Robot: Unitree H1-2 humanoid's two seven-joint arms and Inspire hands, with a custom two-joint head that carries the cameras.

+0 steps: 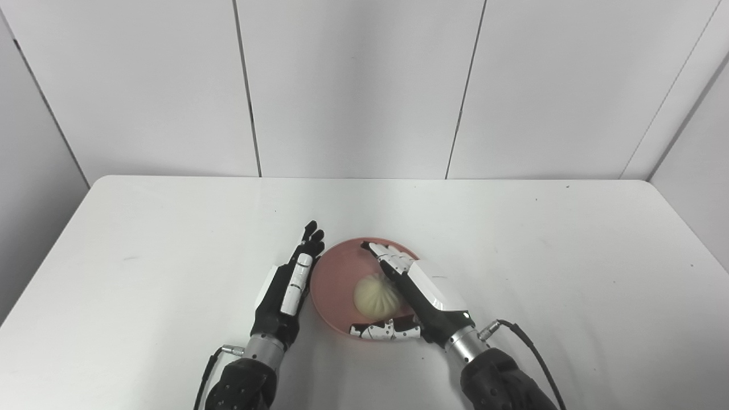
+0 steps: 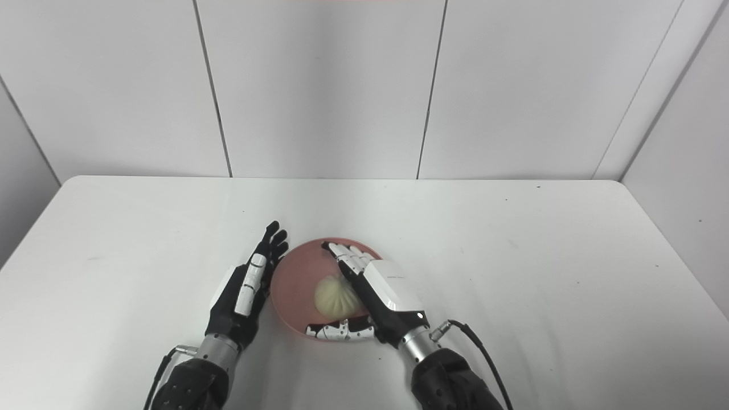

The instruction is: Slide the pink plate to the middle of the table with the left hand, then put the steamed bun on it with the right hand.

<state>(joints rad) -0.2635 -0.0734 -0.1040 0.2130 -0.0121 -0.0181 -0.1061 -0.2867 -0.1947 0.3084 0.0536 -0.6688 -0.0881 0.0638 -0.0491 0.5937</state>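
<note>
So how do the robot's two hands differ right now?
The left hand is held on its side beside the pink plate, fingers straight and together, holding nothing. The right hand is over the plate, fingers and thumb spread around the steamed bun. From here the left looks mostly black, the right mostly white. Both rest low at the plate's edges.

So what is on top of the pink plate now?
The steamed bun lies on the pink plate. The right hand is over the plate's right part with fingers spread around the bun, so the rim there is hidden.
</note>
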